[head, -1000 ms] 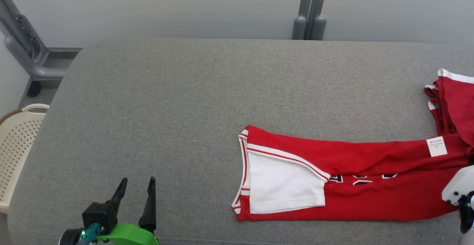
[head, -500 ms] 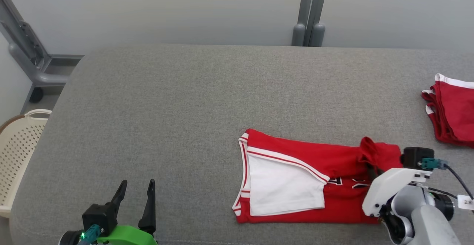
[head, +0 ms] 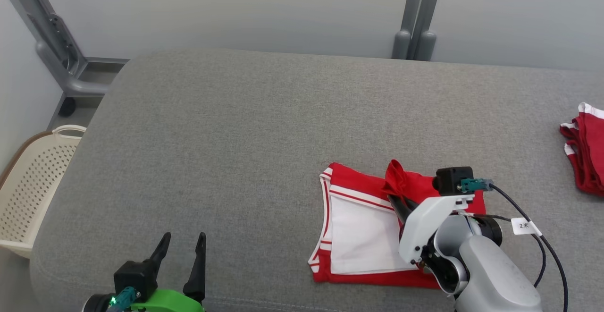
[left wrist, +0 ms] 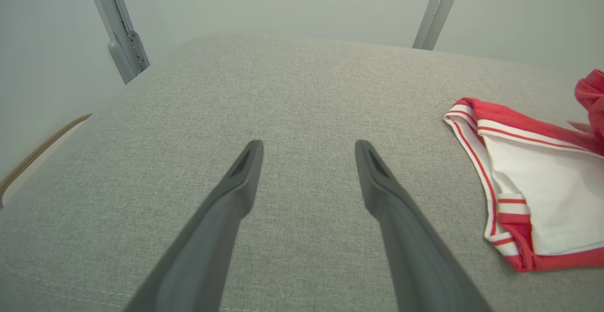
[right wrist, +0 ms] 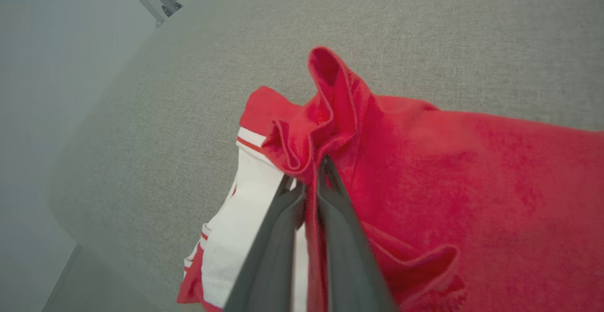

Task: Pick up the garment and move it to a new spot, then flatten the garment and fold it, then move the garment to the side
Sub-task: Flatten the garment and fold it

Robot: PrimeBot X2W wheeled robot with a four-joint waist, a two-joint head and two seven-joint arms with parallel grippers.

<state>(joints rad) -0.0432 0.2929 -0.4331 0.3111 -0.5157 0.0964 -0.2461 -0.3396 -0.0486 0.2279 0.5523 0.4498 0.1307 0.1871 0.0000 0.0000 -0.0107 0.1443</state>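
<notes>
Head view: a second ago the garment (head: 358, 236) lay stretched long across the table (head: 236, 137) toward the right, with the right arm (head: 472, 255) barely inside the picture's edge. Now that arm reaches in over it. The right jaws are pinched together on a bunched red edge (head: 396, 175), carried leftward and held low by the white panel. The garment now lies much shorter, at the near right of the table. The left jaws stand wide apart with nothing between them, low at the near left, as before. The camera itself has shifted a little.

The table is covered in grey woven cloth and has rounded corners. A pile of red cloth (head: 585, 161) sits at the right edge. A cream perforated basket (head: 33, 184) stands off the left side. Grey metal posts (head: 417, 33) rise against a pale wall.
</notes>
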